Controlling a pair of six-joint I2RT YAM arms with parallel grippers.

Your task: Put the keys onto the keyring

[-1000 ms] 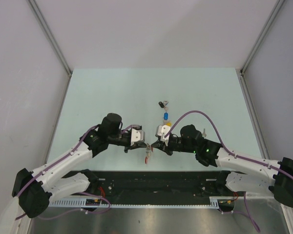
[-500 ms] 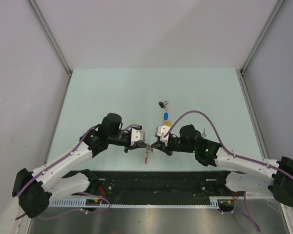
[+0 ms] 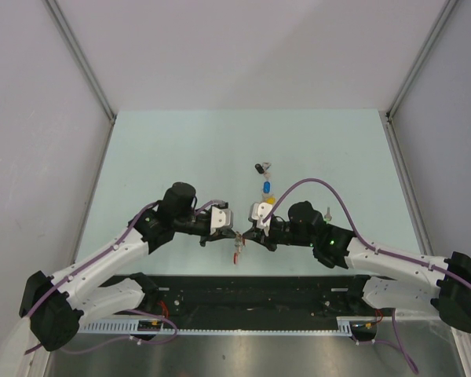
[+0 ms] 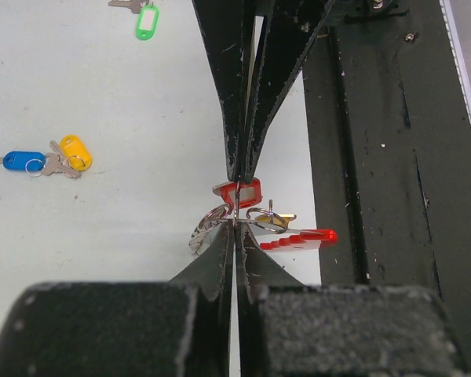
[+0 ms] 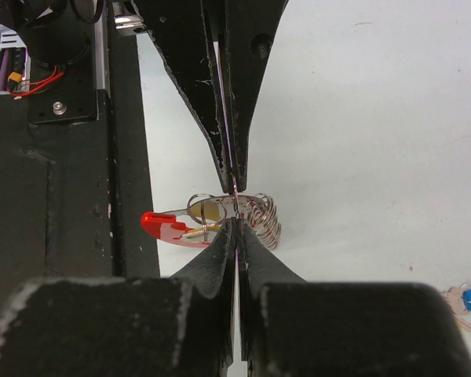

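Since nothing in the overhead view has shifted over the last second, the left gripper (image 3: 236, 233) and the right gripper (image 3: 247, 233) are still tip to tip at lower centre. The black-tagged key (image 3: 259, 167), blue-tagged key (image 3: 266, 187) and yellow-tagged key (image 3: 272, 200) lie where they lay, in a short column on the pale table (image 3: 180, 149) above the right gripper.

Both pairs of jaws are closed to a sliver and pinch the keyring (image 3: 237, 251) from opposite sides at its metal loops. From above, the keyring is only a small red and silver dangle below the meeting tips, its red end towards the bottom of the frame.

The left wrist view shows the keyring's long axis running left to right. The silvery coils sit left of the fingertips and the red band points right, towards the black base rail (image 4: 392, 157). The right wrist view mirrors this, with the red band pointing left and the coils to the right.

Only the left wrist view shows a red tag (image 4: 247, 191) with a pale window beside the right gripper's tips, and the green-tagged key (image 4: 144, 20) at upper left. The right wrist view catches only a corner of the blue tag at its lower right edge. The black-tagged key appears in the overhead view alone.
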